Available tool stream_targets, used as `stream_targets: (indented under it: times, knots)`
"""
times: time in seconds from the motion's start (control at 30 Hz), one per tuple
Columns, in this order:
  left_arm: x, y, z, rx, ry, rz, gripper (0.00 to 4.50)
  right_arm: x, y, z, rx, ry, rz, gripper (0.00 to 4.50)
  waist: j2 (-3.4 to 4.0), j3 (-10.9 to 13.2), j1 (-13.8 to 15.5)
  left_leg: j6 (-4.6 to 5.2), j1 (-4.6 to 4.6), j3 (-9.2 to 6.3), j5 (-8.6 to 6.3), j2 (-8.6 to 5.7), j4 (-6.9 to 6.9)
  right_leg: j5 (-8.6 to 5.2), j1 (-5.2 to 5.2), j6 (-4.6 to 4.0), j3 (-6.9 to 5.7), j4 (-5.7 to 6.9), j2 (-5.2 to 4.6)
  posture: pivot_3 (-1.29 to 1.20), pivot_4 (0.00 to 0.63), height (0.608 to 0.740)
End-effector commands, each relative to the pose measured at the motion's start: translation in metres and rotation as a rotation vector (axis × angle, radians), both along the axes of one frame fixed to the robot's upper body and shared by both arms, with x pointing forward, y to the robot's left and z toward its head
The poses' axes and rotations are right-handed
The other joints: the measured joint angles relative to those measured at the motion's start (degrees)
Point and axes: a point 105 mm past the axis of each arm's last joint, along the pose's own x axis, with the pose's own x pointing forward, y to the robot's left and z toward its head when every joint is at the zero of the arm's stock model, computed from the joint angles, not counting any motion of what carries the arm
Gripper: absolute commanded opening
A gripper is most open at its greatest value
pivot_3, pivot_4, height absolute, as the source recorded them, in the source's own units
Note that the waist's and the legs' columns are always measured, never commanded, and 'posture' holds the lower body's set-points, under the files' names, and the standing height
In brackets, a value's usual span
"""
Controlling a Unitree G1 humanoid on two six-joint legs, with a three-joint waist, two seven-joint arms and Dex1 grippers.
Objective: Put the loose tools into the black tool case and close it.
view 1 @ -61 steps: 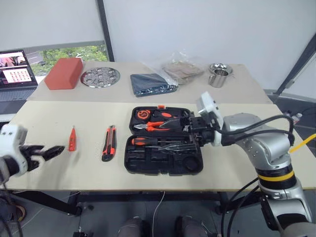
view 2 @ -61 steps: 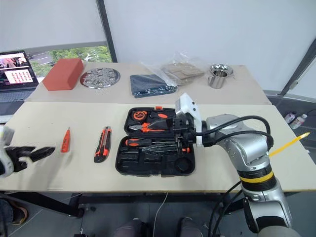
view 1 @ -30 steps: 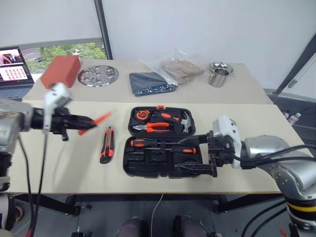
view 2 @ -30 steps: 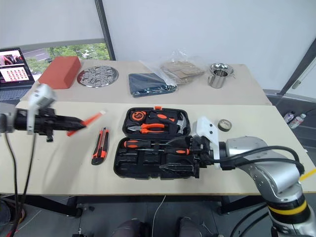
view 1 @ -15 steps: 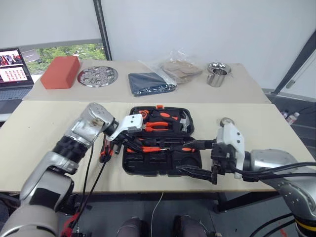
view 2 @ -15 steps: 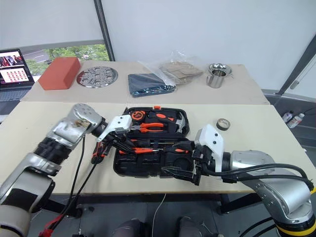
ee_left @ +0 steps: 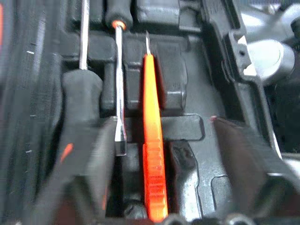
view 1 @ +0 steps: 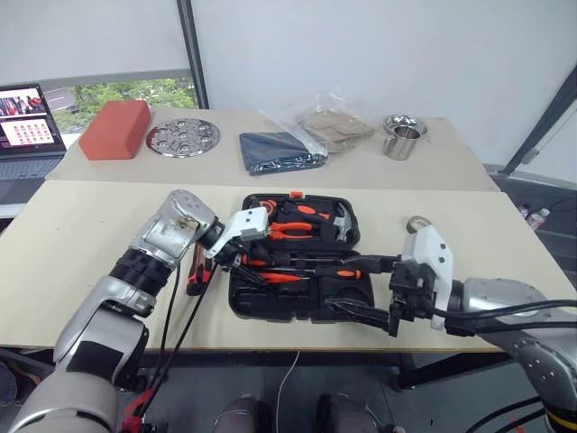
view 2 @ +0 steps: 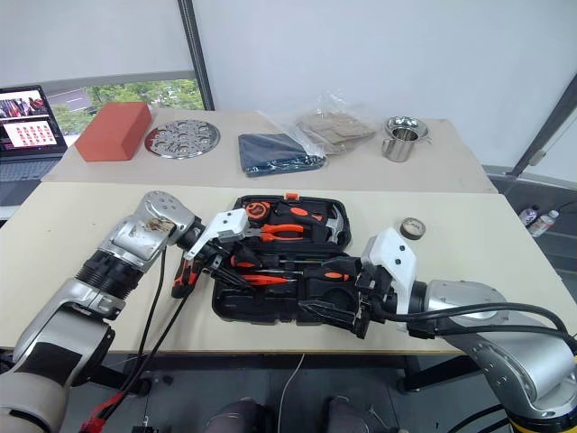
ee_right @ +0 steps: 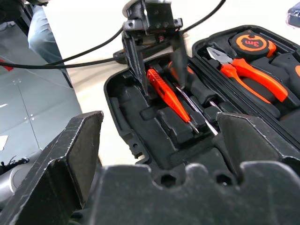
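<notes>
Between spread left claw (ee_left: 159, 140) fingers: red tester screwdriver (ee_left: 152, 154).

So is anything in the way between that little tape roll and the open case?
Nothing visible does. The tape roll lies on bare table just right of the black tool case. The right gripper hangs over the case's front right part, off that path.

Before me stands a pale bench (view 1: 81, 234), a second bench (view 1: 451, 162) behind it; white blinds (view 1: 361, 45) hang at the top, a window (view 1: 126, 90) at upper left.
</notes>
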Motion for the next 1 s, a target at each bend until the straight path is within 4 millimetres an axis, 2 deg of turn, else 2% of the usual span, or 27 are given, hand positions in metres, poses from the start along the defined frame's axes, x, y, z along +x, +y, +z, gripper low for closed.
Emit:
stream_targets:
  times: [0.03, 0.07, 0.13, 0.27, 0.37, 0.4, 0.7, 1.0]
  knots:
    - [0.001, 0.003, 0.024, -0.102, -0.039, 0.029, 3.87, 0.003, 0.001, 0.006, 0.002, -0.03, 0.009, 4.5, 0.0, 0.0, -0.07, 0.0, 0.0, 0.01, 0.0, 0.0, 0.0, 0.0, 0.0, 0.0, 0.0, 0.0, 0.0, 0.0, 0.15, 0.734]
    - [0.002, 0.004, 0.023, -0.112, -0.044, 0.038, 3.77, 0.003, 0.001, 0.006, 0.003, -0.03, 0.01, 4.5, 0.0, 0.0, -0.08, 0.0, 0.0, 0.0, 0.0, 0.0, 0.0, 0.0, -0.01, 0.0, 0.0, 0.01, 0.0, 0.0, 0.15, 0.734]
    - [0.001, 0.007, 0.018, -0.141, -0.062, 0.036, 3.13, 0.005, 0.002, 0.006, 0.007, -0.03, 0.011, 4.5, 0.02, -0.01, -0.11, 0.0, 0.01, 0.0, 0.0, 0.0, 0.0, 0.01, 0.0, -0.01, 0.01, 0.01, 0.0, 0.0, 0.15, 0.734]
    - [-0.007, 0.007, 0.004, -0.19, -0.141, -0.016, 1.61, 0.006, 0.002, 0.006, 0.007, -0.029, 0.012, 4.5, 0.02, -0.01, -0.13, -0.01, 0.05, 0.01, 0.0, 0.0, -0.01, 0.01, 0.01, -0.02, 0.04, 0.01, 0.0, 0.0, 0.15, 0.734]
    - [-0.013, 0.002, 0.007, -0.282, -0.181, -0.036, 0.54, 0.006, 0.001, 0.006, 0.004, -0.027, 0.01, 4.5, 0.01, -0.01, 0.12, -0.01, 0.01, 0.01, 0.0, 0.0, 0.0, 0.02, 0.0, -0.04, 0.01, 0.0, -0.03, 0.0, 0.15, 0.734]
    - [-0.014, 0.002, 0.007, -0.301, -0.194, -0.033, 0.05, 0.006, 0.001, 0.006, 0.003, -0.026, 0.008, 4.5, 0.02, -0.01, 0.18, -0.01, -0.01, 0.01, 0.0, 0.0, 0.01, 0.03, 0.0, -0.04, -0.02, -0.01, -0.04, 0.0, 0.15, 0.734]
    - [-0.01, 0.01, -0.027, -0.229, -0.258, 0.041, 0.05, 0.005, 0.0, 0.004, 0.003, -0.017, 0.0, 4.5, 0.04, -0.02, -0.05, -0.01, 0.05, 0.01, 0.0, -0.01, 0.01, 0.06, 0.06, 0.0, 0.0, -0.02, -0.06, 0.0, 0.15, 0.734]
    - [-0.004, 0.013, -0.035, -0.216, -0.283, 0.067, 0.05, 0.003, 0.001, 0.001, 0.006, 0.0, 0.004, 4.5, 0.04, -0.03, 0.08, 0.0, 0.06, 0.01, -0.01, -0.01, 0.01, 0.07, 0.07, 0.0, 0.0, -0.03, -0.08, 0.0, 0.15, 0.734]
